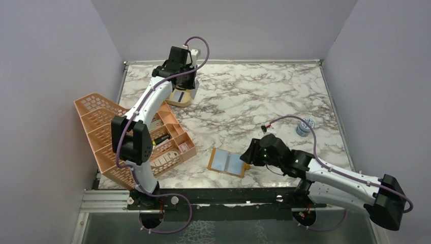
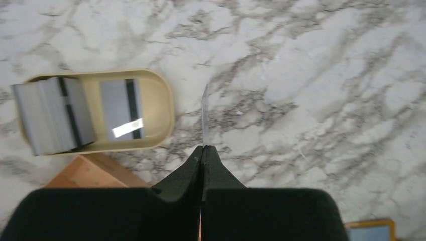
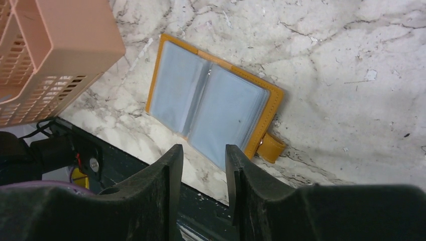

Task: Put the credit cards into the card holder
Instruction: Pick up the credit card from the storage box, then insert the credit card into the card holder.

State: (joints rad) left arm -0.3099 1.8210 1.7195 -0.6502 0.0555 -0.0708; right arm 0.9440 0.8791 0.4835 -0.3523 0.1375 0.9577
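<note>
Right wrist: one open card holder [image 3: 213, 108]

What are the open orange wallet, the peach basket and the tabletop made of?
The mustard-orange folding card holder looks like leather or imitation, matte; its grey-blue inner pockets look like slightly shiny plastic film. The peach lattice rack looks like moulded plastic, smooth with slotted walls. The white grey-veined tabletop looks like marble, perhaps only a printed laminate.

Bright even light; soft shadows; glare streak on card [image 2: 120, 108]; wrist views soft.
</note>
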